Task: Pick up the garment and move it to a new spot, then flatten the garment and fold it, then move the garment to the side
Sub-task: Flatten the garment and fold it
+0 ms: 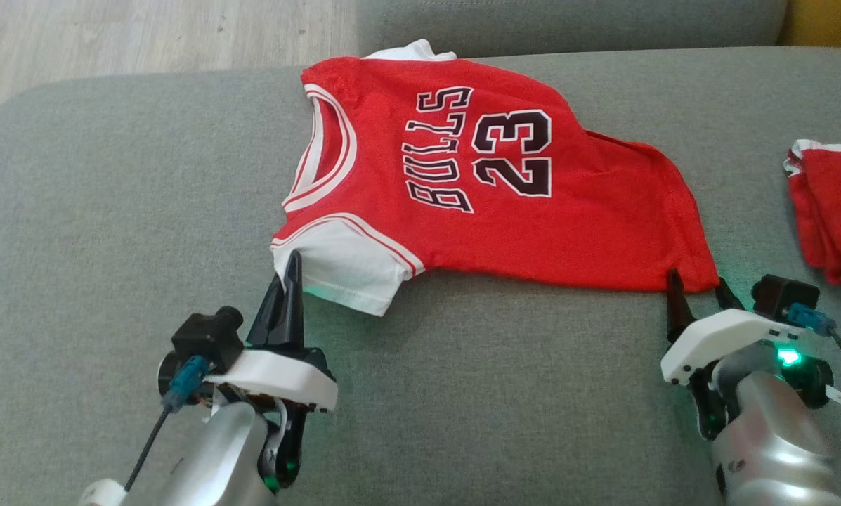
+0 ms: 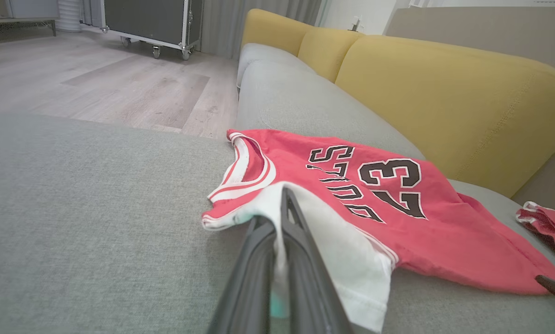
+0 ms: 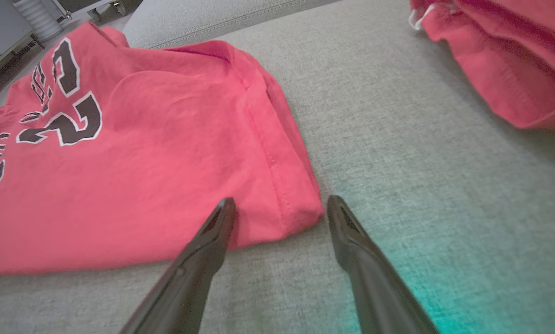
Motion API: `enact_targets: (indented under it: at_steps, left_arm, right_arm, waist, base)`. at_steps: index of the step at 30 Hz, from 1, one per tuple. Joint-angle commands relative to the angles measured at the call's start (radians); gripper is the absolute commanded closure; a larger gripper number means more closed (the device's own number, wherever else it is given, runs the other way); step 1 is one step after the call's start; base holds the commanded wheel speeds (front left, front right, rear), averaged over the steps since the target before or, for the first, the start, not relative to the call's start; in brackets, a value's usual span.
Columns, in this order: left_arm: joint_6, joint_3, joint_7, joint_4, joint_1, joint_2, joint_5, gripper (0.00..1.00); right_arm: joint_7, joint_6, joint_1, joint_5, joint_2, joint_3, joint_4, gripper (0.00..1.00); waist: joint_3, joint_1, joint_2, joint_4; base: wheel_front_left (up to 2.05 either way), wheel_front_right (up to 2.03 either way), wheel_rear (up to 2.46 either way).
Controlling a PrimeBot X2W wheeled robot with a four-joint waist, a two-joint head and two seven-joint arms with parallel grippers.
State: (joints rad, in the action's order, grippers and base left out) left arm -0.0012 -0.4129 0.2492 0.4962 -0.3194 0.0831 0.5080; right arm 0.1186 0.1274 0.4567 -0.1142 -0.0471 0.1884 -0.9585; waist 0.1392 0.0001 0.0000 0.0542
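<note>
The jersey [image 1: 504,211] lies spread on the grey sofa [image 1: 111,211], collar to the left and hem to the right. The left gripper [image 1: 292,263] is closed on its near white sleeve [image 1: 343,263], pinching the cloth. The right gripper [image 1: 698,280] stands wide open at the hem's near corner and holds nothing; whether it touches the cloth is hard to judge. A second red garment [image 1: 831,204] at the right is cut off by the edge.

Grey sofa seat [image 1: 111,211], plain weave. Yellow back cushions [image 2: 444,93] along its rear edge. Crumpled red cloth [image 1: 831,211] lying on the seat's right end. Wood floor [image 2: 96,79] beyond the seat's left end, with a black wheeled case [image 2: 147,21] well off the seat and a grey curtain [image 2: 221,23] beside it.
</note>
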Motion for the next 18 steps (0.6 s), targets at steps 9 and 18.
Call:
enact_targets:
  at_steps: [9,18]
  left_arm:
    - [-0.016,0.074,0.012,-0.044,-0.038,-0.003,-0.033,1.00]
    - [-0.045,0.149,0.013,-0.078,-0.022,-0.017,-0.012,1.00]
  right_arm:
    - [0.067,0.003,0.093,0.018,-0.003,0.021,-0.137,0.64]
    - [0.129,0.003,0.156,-0.112,-0.003,-0.161,-0.164,1.00]
  waist:
    - [0.002,-0.0001,0.0000,0.006]
    - [-0.047,-0.0001,0.0000,-0.024]
  base:
    - [0.00,0.00,0.00]
    - [0.00,0.00,0.00]
